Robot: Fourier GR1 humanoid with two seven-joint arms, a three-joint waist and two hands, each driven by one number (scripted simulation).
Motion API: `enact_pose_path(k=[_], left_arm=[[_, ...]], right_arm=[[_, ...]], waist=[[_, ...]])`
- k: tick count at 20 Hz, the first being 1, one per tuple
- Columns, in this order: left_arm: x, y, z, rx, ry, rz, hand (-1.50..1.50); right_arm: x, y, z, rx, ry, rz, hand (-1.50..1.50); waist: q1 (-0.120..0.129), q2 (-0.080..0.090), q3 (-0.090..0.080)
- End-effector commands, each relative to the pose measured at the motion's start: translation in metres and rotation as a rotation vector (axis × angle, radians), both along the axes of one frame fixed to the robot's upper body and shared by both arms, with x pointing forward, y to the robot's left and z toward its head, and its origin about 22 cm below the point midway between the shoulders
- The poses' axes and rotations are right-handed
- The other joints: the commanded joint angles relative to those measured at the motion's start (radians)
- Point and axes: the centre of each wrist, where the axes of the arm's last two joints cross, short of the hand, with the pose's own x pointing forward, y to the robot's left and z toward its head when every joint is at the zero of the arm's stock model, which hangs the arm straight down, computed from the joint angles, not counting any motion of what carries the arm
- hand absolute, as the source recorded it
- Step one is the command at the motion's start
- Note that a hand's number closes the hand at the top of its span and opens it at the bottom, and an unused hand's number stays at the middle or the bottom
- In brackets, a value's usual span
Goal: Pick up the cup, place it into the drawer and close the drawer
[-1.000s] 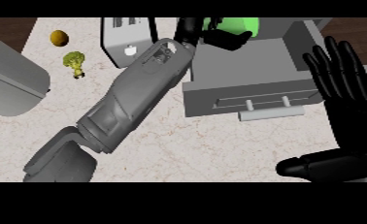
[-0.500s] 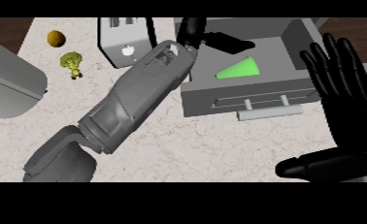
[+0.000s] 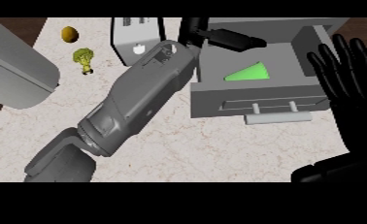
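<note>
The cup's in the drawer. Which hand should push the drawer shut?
Probably the right hand: it is open, beside the front of the drawer. The left hand is over the drawer's far end, beyond the cup.

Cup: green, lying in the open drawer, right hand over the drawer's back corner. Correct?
Wrong hand. The head view shows the left hand over the back left corner of the drawer; the right hand rests open at the view's right edge. The green cup does lie in the open drawer.
</note>
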Motion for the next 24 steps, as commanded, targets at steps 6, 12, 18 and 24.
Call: enact_pose_path(k=[6,12,18,24], left_arm=[[0.001,0.037,0.004,-0.128,0.022,0.027,-1.5],[-0.006,0.103,0.0,-0.18,0.063,0.1,-1.5],[-0.045,0.136,-0.036,-0.195,0.076,0.129,-1.5],[-0.082,0.208,-0.039,-0.214,0.112,0.151,-1.5]], right_arm=[[-0.012,-0.022,0.003,-0.201,0.0,0.036,1.5],[-0.022,-0.026,0.004,-0.346,0.002,0.042,1.5],[-0.012,-0.02,-0.02,-0.488,0.016,0.033,1.5],[-0.011,-0.021,-0.03,-0.574,0.059,-0.024,1.5]], waist=[[0.067,-0.018,-0.001],[0.092,-0.026,-0.001],[0.088,-0.018,0.0],[0.077,-0.016,0.0]])
